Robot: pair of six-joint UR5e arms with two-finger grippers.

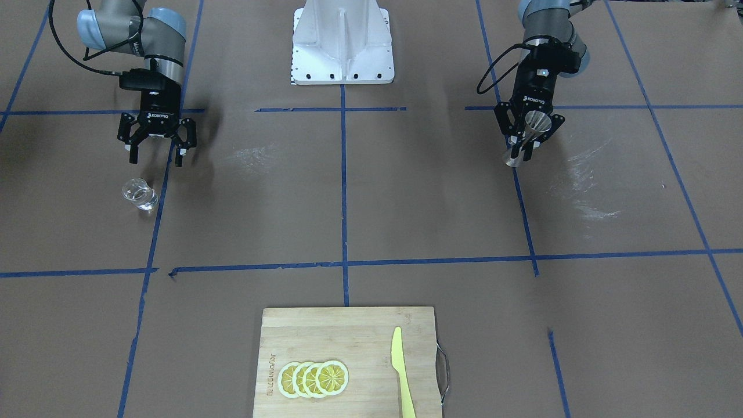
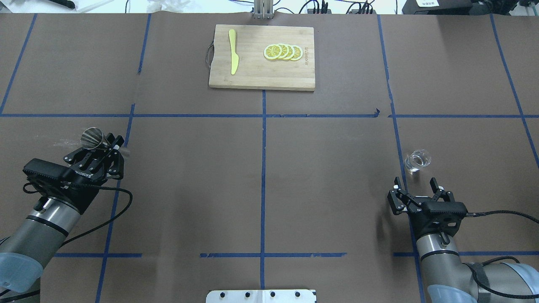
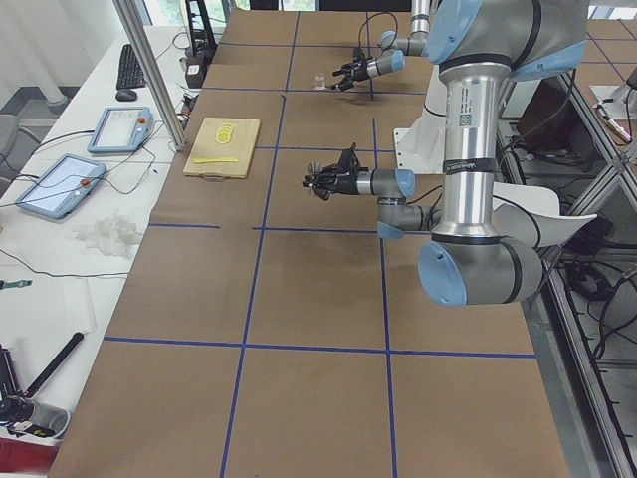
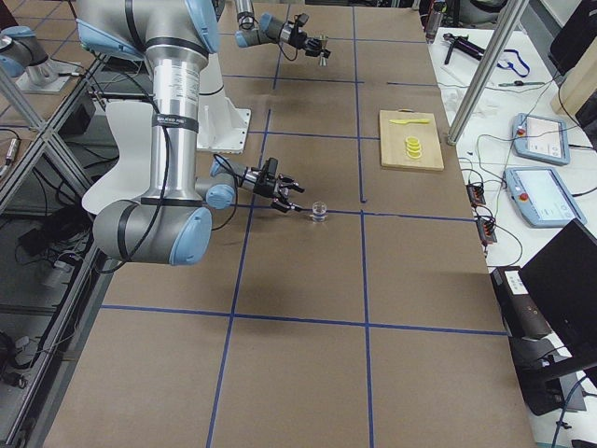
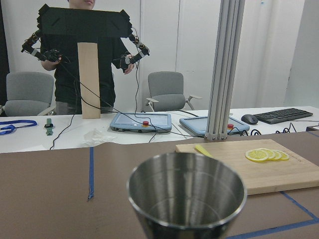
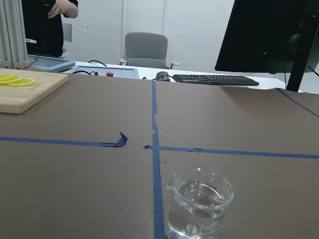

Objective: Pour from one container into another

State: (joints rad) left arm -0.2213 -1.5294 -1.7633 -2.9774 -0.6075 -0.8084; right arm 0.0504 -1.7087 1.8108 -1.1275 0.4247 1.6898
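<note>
Left end effector (image 2: pixel 105 147) clamped on the steel jigger (image 2: pixel 92 136); right end effector (image 2: pixel 414 183) fingers apart, near the clear glass (image 2: pixel 417 160) on the table (image 2: pixel 328 168).

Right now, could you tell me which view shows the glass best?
The right wrist view: the glass sits close and sharp. Overhead and front show it small, side views tiny, left wrist nothing.

Wood cutting board (image 2: pixel 252 73) at table (image 2: pixel 189 168) far edge, centred on blue tape line (image 2: pixel 263 168). On board: yellow knife (image 2: pixel 233 57) nr handle end, 4 overlapping lemon slices (image 2: pixel 283 51) nr opposite end, apart from knife. 2 tablets (image 3: pixel 117 129) on side desk (image 3: pixel 60 269) beyond board.
</note>
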